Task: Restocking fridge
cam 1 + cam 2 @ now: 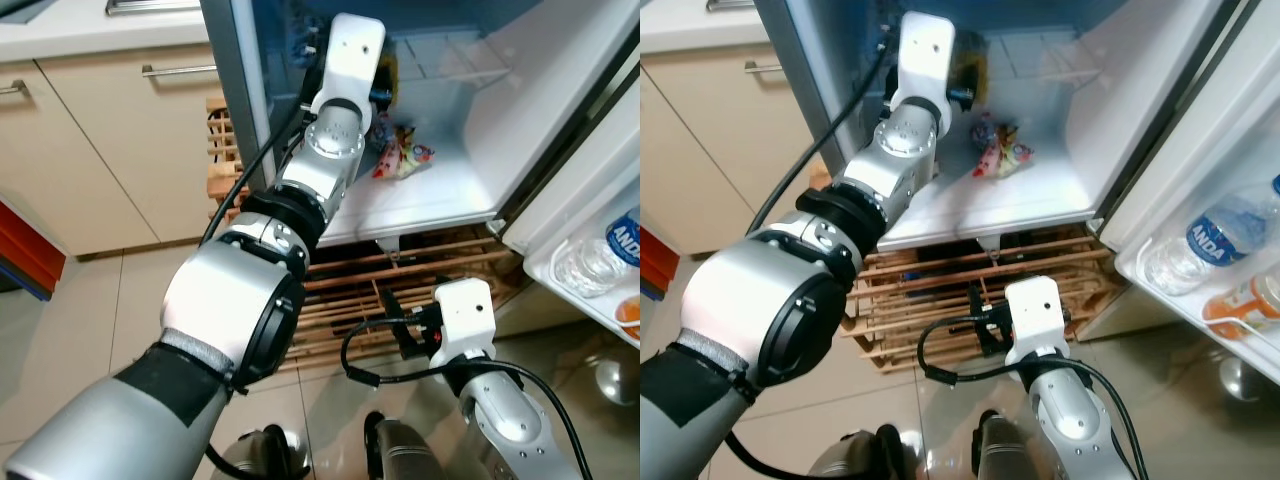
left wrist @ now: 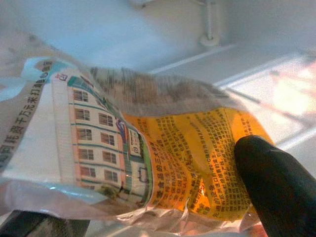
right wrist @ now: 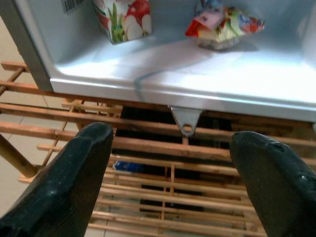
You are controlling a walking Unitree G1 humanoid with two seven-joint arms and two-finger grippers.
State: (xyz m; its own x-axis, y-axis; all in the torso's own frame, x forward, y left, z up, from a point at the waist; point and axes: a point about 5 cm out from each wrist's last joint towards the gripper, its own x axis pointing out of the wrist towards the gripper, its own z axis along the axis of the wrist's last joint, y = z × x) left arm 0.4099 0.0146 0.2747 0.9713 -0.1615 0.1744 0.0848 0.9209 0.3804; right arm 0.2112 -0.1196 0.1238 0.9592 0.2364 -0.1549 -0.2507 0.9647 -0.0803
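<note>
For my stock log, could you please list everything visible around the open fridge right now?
Yellow and white printed plastic food packet: one, held by the left tool inside the fridge.
Bundle of colourful snack wrappers: one, red, pink and yellow, on the fridge floor.
Carton with red and green print: one, standing on the fridge floor.
Clear plastic water bottle with blue label: one, standing in the door shelf.
Orange-topped bottle: one, door shelf, beside the water bottle.
White open fridge: one, interior lit.
Wooden slatted rack: one, light brown, under the fridge.
Beige kitchen cabinets: left of the fridge.
Left tool: shut on the packet.
Right tool: open, low before the rack.
</note>
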